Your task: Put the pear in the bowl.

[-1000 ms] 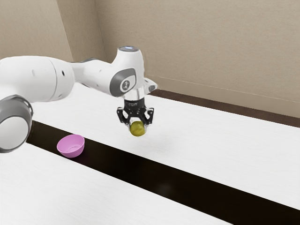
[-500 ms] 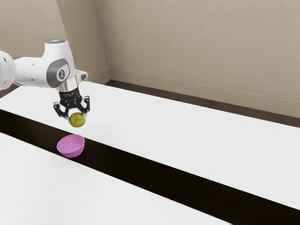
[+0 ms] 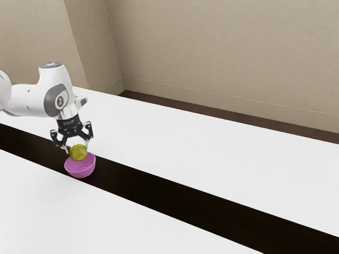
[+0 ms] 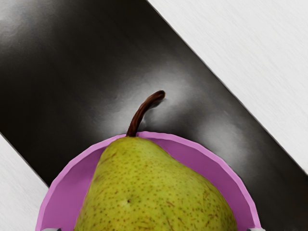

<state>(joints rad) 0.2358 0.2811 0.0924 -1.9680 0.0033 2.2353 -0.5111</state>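
Note:
My gripper (image 3: 78, 147) is at the bowl's upper edge in the exterior view, shut on the green-yellow pear (image 3: 78, 153). The pear's lower part overlaps the rim of the pink bowl (image 3: 81, 169); whether it touches the bowl cannot be told. From the wrist view, the pear (image 4: 154, 192) is over the bowl (image 4: 65, 199), its brown stem reaching past the rim. The tips of my gripper (image 4: 154, 229) stand on the pear's two sides at the lower edge, and the pear hides much of the bowl's inside.
The bowl stands on a dark band (image 3: 185, 198) running across the white table (image 3: 212, 153). A beige wall (image 3: 222, 53) rises behind the table's far edge.
My hand has carried the pear toward the exterior view's left, then lowered it to the bowl's rim. The bowl has stayed in place.

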